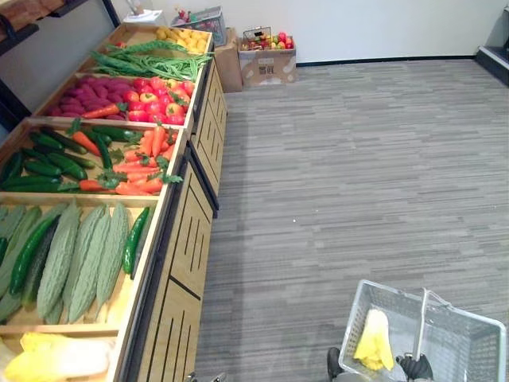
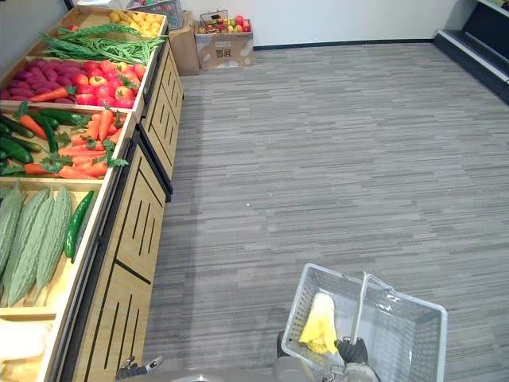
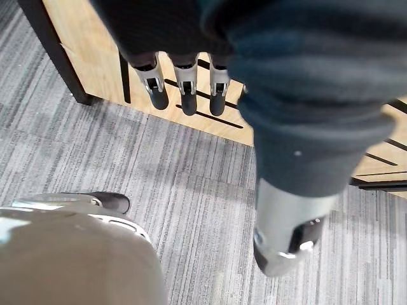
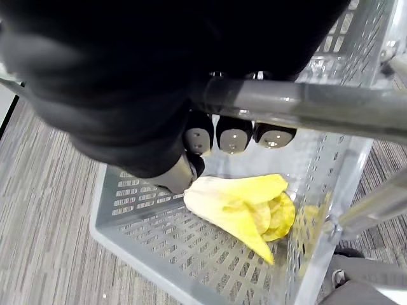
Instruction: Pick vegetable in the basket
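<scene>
A grey plastic basket (image 1: 465,350) hangs low on my right side, above the carpet. In it lies a pale yellow leafy cabbage (image 1: 374,338), which the right wrist view shows resting on the basket floor (image 4: 245,206). My right hand (image 4: 232,133) is shut on the basket's grey handle bar (image 4: 311,108), fingers curled over it. My left hand (image 3: 184,82) hangs beside the wooden stand with straight fingers and holds nothing.
A long wooden produce stand (image 1: 187,239) runs along my left. Its bins hold yellow cabbages (image 1: 56,358), bitter gourds (image 1: 79,255), carrots (image 1: 139,163), cucumbers, red apples (image 1: 159,99) and green beans. A cardboard box of fruit (image 1: 266,60) stands by the back wall. Grey carpet stretches to the right.
</scene>
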You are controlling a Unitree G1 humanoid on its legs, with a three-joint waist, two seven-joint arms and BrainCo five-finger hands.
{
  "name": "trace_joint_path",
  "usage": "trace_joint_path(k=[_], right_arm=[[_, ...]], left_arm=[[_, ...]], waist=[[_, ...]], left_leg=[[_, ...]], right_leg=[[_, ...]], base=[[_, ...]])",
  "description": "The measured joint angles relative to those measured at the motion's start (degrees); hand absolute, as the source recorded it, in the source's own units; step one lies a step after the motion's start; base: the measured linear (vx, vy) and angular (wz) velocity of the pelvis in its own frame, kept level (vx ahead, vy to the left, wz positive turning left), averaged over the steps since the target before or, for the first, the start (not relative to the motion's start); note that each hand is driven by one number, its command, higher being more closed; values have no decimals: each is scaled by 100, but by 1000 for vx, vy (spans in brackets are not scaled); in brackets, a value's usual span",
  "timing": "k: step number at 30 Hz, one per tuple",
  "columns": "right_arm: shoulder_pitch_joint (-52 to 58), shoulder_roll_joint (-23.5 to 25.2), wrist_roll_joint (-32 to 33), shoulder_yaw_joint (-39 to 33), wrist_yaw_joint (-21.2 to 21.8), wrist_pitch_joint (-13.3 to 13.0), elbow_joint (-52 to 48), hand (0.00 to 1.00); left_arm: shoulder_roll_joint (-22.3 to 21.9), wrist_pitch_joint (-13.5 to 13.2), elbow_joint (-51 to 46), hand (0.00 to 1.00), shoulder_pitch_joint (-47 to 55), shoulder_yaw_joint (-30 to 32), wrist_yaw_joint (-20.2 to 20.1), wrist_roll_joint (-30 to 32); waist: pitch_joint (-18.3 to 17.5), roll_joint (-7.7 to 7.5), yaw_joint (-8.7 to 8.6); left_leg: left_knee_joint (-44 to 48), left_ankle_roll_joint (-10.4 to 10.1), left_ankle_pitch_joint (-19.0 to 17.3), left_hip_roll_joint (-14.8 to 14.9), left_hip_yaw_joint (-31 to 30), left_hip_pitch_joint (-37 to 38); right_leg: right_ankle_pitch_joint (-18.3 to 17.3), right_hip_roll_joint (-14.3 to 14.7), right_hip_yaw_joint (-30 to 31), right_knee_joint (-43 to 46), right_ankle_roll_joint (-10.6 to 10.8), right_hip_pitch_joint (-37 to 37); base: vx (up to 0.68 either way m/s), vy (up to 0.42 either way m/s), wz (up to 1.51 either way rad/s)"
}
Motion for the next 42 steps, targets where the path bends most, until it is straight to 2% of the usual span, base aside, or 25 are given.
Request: trace_joint_path(k=[5,8,12,15,18,19,20,21,22,23,24,25,26,28,29,31,34,36,37,38,39,40,41,42], right_arm=[[-38,3,-19,21,-57,-42,55,100],[-46,3,-62,31,-72,-43,76,100],[-93,9,-72,34,-103,-78,179,100],[-112,20,-71,32,-110,-140,292,100],[-114,123,-69,33,-144,-168,293,100],[-134,113,-68,35,-138,-185,291,100],[-135,92,-67,61,-135,-204,282,100],[-139,93,-65,110,-135,-212,270,100],[-199,132,-3,241,-146,-221,188,100],[-186,119,9,276,-151,-224,80,100],[-176,102,4,279,-150,-228,26,100],[-185,82,-3,304,-145,-225,-41,100],[-174,90,-3,321,-141,-212,-105,100],[-259,54,-9,334,-122,-200,-214,100],[-341,48,-9,333,-98,-199,-219,100],[-426,51,-12,427,9,-176,-339,100],[-337,26,-14,589,173,-74,-720,100],[-329,-21,-25,750,244,-14,-737,100],[-323,-20,-150,851,268,-7,-776,100],[-290,-21,-251,970,306,-2,-839,100],[-273,-13,-269,981,312,-1,-837,100],[-249,-2,-361,998,339,9,-835,100],[-211,-6,-394,975,323,16,-831,100],[-194,-7,-399,974,317,26,-818,100]], left_arm=[[99,-8,114,0,-139,-64,-1,-29],[123,-106,113,0,-172,-114,-4,-97],[126,-136,113,0,-218,-157,0,-101],[124,-134,118,0,-197,-165,52,-104],[146,-130,116,0,-179,-126,237,-97],[112,-122,111,0,-144,-63,272,-96],[41,-112,109,0,-84,100,335,-93],[-30,-106,106,0,-14,194,369,-92],[16,-111,78,0,121,442,419,-75],[-7,-77,42,0,126,629,453,-43],[-37,-65,43,0,134,664,456,-39],[-121,-44,27,0,171,752,454,-27],[-146,-18,5,0,173,748,451,-20],[-273,28,-4,0,262,745,433,110],[-303,35,-15,0,351,743,426,209],[-338,47,-24,0,547,741,398,351],[-476,109,-40,0,813,722,372,464],[-504,130,18,0,879,647,346,478],[-503,124,21,0,918,509,308,608],[-400,117,53,0,942,326,210,683],[-349,118,73,0,945,284,201,686],[-209,120,136,0,886,46,199,697],[-41,118,159,0,654,-117,198,704],[20,116,132,0,563,-155,198,710]], waist=[[17,-42,30],[11,-97,30],[2,-125,27],[14,-139,28],[55,-135,50],[105,-46,90],[139,107,136],[132,153,152],[143,51,176],[200,-43,168],[220,-70,175],[279,-190,254],[350,-224,317],[430,-128,375],[434,-109,389],[430,-92,492],[395,-4,642],[390,-25,691],[329,-92,710],[179,-97,687],[136,-122,663],[40,-187,621],[33,-256,509],[35,-291,481]], left_leg=[[98,1,-1,-63,128,181],[223,3,-1,-112,119,171],[219,128,-89,-102,93,150],[216,169,-197,-9,41,146],[633,105,-496,188,-50,-12],[968,24,-753,357,-38,-86],[1230,-73,-925,590,-8,-107],[1340,-131,-945,700,34,-93],[2033,-146,-912,744,74,-330],[3194,-119,-684,811,-88,-947],[3633,-55,-432,815,-157,-1175],[4186,-4,182,787,-279,-1462],[4371,-20,316,747,-296,-1541],[4014,-22,-102,580,-375,-1701],[3568,-31,-177,465,-347,-1765],[2361,38,-38,326,-353,-1884],[933,-39,517,399,-380,-1939],[1178,61,692,367,-349,-1981],[1435,99,701,228,-309,-2065],[1641,407,480,45,-133,-2138],[1654,474,430,-8,-111,-2145],[1652,615,273,-225,-45,-2115],[1598,743,197,-440,-47,-1973],[1582,812,153,-537,-48,-1882]], right_leg=[[0,0,121,118,0,30],[0,-24,117,127,0,38],[42,0,62,-50,38,67],[138,53,-45,-223,27,168],[23,177,-174,-150,-67,257],[-82,299,-228,58,-158,248],[-288,449,-333,472,-273,153],[-453,508,-488,872,-355,26],[-1033,401,-725,1683,-329,-245],[-1414,317,-810,2167,-360,-418],[-1490,268,-814,2243,-361,-414],[-1524,146,-807,2178,-376,-227],[-1535,87,-790,2127,-381,-134],[-1554,-17,-814,1995,-370,63],[-1574,-78,-814,1973,-338,77],[-1627,-130,-791,1953,-290,80],[-1814,-110,-742,1985,-172,172],[-1910,-173,-597,1998,-114,273],[-1971,-312,-446,1993,-14,273],[-2042,-521,-302,1919,104,324],[-2052,-569,-280,1917,116,319],[-2119,-709,-79,2812,213,105],[-2094,-832,36,4240,310,-162],[-2005,-866,30,4803,412,-218]], base=[[82,35,-28],[0,-12,-20],[-43,-41,-1],[-81,-50,11],[-85,-75,10],[-58,-112,-17],[5,-117,-23],[63,-134,-20],[52,-145,5],[36,-154,17],[24,-147,29],[64,-96,19],[112,-77,22],[88,-52,16],[101,-4,7],[115,37,-3],[229,197,-15],[222,236,-31],[388,414,-48],[389,424,-41],[422,379,-9],[308,209,37],[414,233,46],[407,196,43]])
